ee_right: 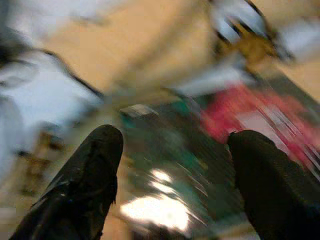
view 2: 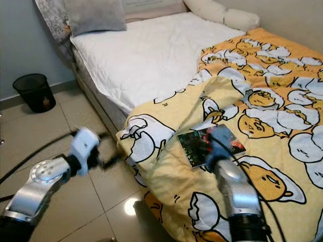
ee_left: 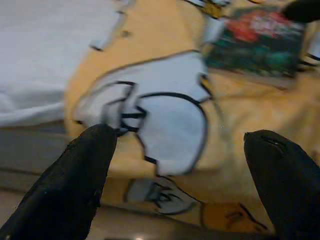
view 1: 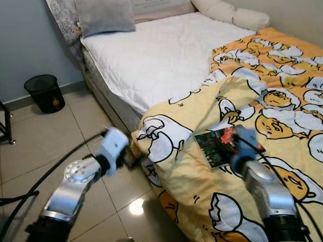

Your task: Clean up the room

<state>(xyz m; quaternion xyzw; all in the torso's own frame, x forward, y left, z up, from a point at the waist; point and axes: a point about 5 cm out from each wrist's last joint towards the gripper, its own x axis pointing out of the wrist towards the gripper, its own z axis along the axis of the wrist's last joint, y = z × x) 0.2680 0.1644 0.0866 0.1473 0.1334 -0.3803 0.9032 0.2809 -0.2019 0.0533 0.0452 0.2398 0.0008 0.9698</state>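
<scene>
Left hand (view 1: 132, 160) spread, beside bed edge over floor. Book (view 1: 222, 145) flat on yellow duvet (view 1: 192, 186), bed's near end. Right hand (ee_right: 172, 165) spread above it. Judged light, stiff, glossy-slippery; pinch free edge.

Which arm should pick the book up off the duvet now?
Right. The right gripper hangs open directly over the glossy green-and-red book on the yellow cartoon-print duvet; the left gripper, also open, faces the duvet's hanging edge, farther away.

Bare white mattress (view 1: 161, 55) lies open beyond the book (view 1: 222, 145), toward the pillows (view 1: 106, 15). A raised fold of blanket (view 1: 237, 93) stands just behind the book. Tiled floor (view 1: 50, 136) beside the bed is free up to the bin (view 1: 44, 92).
</scene>
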